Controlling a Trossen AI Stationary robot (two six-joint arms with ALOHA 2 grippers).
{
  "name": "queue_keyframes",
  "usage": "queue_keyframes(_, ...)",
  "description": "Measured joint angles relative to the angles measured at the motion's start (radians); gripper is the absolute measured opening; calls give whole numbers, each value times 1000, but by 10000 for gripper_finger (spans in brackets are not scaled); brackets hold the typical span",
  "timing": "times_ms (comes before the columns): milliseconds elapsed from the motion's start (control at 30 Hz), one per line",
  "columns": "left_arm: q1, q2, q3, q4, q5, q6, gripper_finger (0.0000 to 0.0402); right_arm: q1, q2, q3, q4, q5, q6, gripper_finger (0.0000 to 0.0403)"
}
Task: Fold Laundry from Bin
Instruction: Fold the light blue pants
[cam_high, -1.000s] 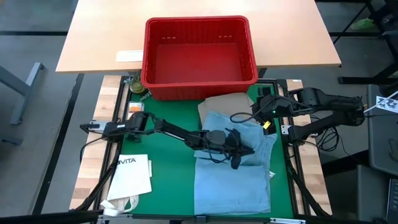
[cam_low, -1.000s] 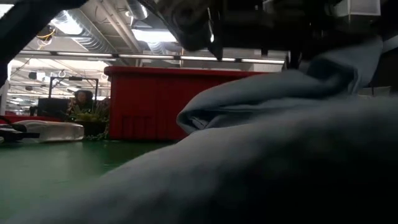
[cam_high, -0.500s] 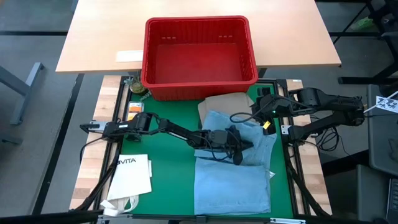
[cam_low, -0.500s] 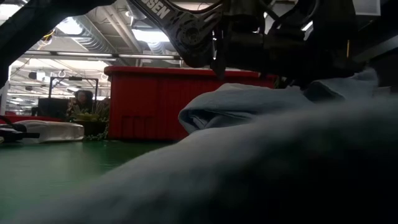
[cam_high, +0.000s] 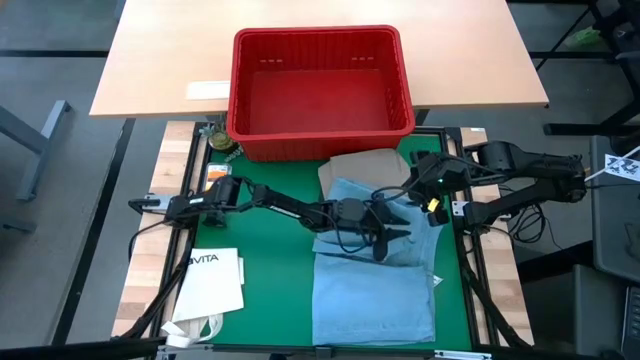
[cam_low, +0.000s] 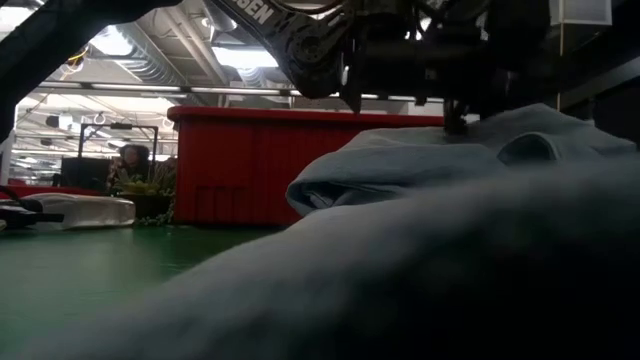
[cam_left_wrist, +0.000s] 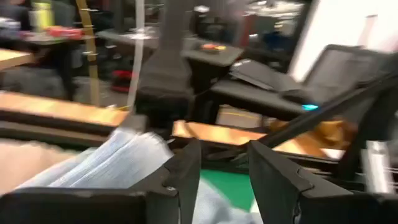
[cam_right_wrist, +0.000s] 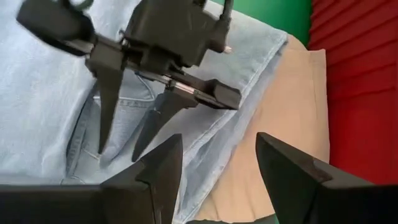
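Observation:
Light blue jeans (cam_high: 375, 285) lie folded on the green mat (cam_high: 270, 270), their far part overlapping a khaki-tan garment (cam_high: 360, 165). Just beyond stands the red bin (cam_high: 320, 35); no laundry shows in it. My left gripper (cam_high: 398, 225) reaches level from the table's left. It is open over the jeans' far fold (cam_right_wrist: 74, 124), its fingertips (cam_right_wrist: 102, 146) just over the denim. My right gripper (cam_high: 428, 188) hovers open above the jeans' right far corner and the tan garment (cam_right_wrist: 286, 118), pointing down at a slant. My left gripper stands open, its fingers level and close over the jeans' upper fold (cam_low: 450, 135). From these views I cannot tell whether a fingertip rests on the denim. Nothing lies between the fingers (cam_left_wrist: 186, 168).
A white paper bag printed VITA (cam_high: 210, 280) lies at the mat's near left. Small items (cam_high: 222, 140) sit by the bin's left corner. A wooden table (cam_high: 160, 60) carries the bin's far part. Bare mat lies left of the jeans.
My left gripper has opened and let go of the jeans, rolling its wrist and shifting slightly toward the far edge. The raised part of the jeans has dropped and now rests on the layers beneath. My right gripper has stayed in place.

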Motion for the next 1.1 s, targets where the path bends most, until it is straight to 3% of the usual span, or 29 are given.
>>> queue_keyframes(267, 32, -74, 1, -67, 170, 8, 123, 1, 1, -24, -4, 1, 2, 205)
queue_keyframes(500, 127, -246, 1, -581, 166, 48, 98, 66, 1, -148, -1, 46, 82, 205)
queue_keyframes(667, 157, -324, 1, -845, 164, 97, 80, 105, 1, -234, -3, 83, 102, 205)
queue_keyframes(867, 156, -359, 1, -945, 165, 137, 68, 103, 1, -332, 4, 99, 104, 205)
queue_keyframes(1100, 148, -360, 1, -967, 166, 137, 64, 104, 1, -391, 30, -6, 103, 205)
